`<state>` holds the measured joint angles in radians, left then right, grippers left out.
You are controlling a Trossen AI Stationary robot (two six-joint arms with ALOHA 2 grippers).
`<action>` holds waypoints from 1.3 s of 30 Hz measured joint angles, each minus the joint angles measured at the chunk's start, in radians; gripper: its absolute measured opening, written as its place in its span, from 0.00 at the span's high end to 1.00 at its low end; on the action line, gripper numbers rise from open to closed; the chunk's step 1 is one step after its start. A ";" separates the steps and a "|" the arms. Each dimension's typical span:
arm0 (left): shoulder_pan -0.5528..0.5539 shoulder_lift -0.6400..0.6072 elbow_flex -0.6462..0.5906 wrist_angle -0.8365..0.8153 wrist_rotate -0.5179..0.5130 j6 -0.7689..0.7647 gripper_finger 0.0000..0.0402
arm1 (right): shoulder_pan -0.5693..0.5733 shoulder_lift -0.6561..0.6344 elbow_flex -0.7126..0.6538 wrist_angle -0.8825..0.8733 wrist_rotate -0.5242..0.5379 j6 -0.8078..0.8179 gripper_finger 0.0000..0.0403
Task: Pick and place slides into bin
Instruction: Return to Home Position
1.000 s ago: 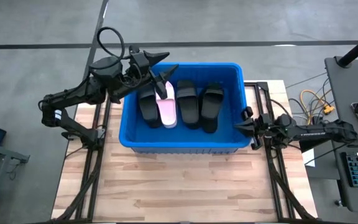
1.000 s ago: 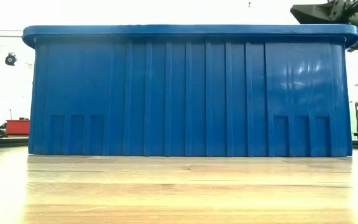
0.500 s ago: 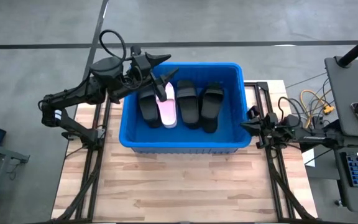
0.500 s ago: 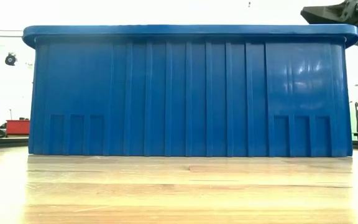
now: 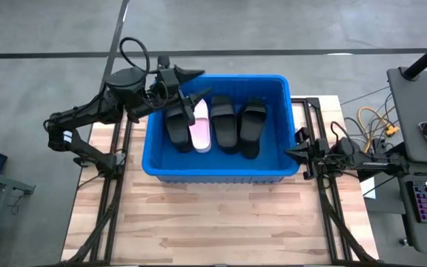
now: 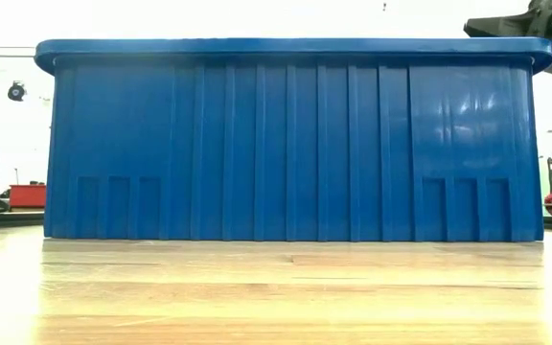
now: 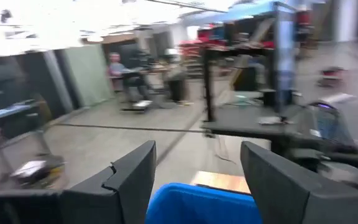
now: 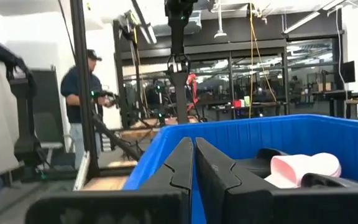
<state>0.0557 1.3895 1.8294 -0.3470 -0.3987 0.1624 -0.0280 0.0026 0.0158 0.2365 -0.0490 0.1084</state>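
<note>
Standing beside the rig, notes as observed. The left claw [image 5: 196, 81] hangs over the far left corner of the bin [image 5: 213, 172], fingers well apart with nothing between them. In its wrist view the blue rim of the bin [image 7: 191, 202] shows just below the gap.

The right claw [image 5: 289, 153] is outside the bin, just beside the right wall near the front corner. Its tips point at that wall and its fingers are pressed together on nothing.

All the slides I can see lie inside the bin, below the left claw and off to its side. They form a row of three black slides [image 5: 223, 122], with a pale pink slide [image 5: 200, 130] second in the row counting from the left claw. From the right claw they lie beyond the wall, and its wrist view catches the pale pink slide [image 8: 303, 167] over the rim.

The bin stands on the wooden surface [image 5: 213, 222]. A person [image 8: 79, 106] stands in the room behind.
</note>
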 joint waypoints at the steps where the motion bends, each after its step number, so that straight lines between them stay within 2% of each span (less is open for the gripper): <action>1: -0.001 0.000 0.000 -0.012 0.041 0.000 0.46 | 0.000 0.004 0.000 -0.004 0.001 -0.013 0.98; 3: -0.003 0.000 0.000 -0.017 0.171 -0.013 0.52 | 0.001 0.008 0.000 -0.003 0.008 -0.016 0.98; 5: -0.007 0.000 0.000 -0.010 0.278 -0.044 0.62 | 0.001 0.010 0.001 -0.002 0.009 -0.025 0.98; 7: -0.019 0.008 0.000 -0.010 0.314 -0.051 0.75 | 0.001 0.010 0.001 -0.004 0.009 -0.038 0.98; 10: -0.030 0.013 -0.004 -0.062 0.314 -0.002 0.95 | 0.001 0.010 0.000 -0.006 0.011 -0.054 0.98; 15: -0.018 -0.009 -0.005 -0.224 0.302 0.046 0.96 | 0.001 0.008 0.003 -0.011 0.015 -0.053 0.98; 17: -0.003 -0.036 -0.010 -0.296 0.338 0.046 0.98 | 0.001 0.008 0.015 -0.021 0.016 -0.061 0.98; 20: 0.005 -0.103 -0.080 -0.313 0.367 0.052 1.00 | 0.000 0.009 0.033 -0.046 0.025 -0.088 0.98; 25: 0.010 -0.305 -0.368 -0.224 0.365 0.034 1.00 | -0.001 0.015 0.069 -0.085 0.075 -0.086 0.98; 34: 0.010 -0.801 -1.065 0.190 0.305 -0.078 1.00 | -0.001 0.031 0.106 -0.185 0.125 0.016 0.98; 39: 0.009 -0.981 -1.322 0.241 0.305 -0.082 1.00 | -0.001 0.042 0.107 -0.181 0.132 0.017 0.98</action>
<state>0.0647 0.4081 0.5070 -0.1057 -0.0941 0.0805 -0.0288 0.0448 0.1226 0.0551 0.0826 0.1253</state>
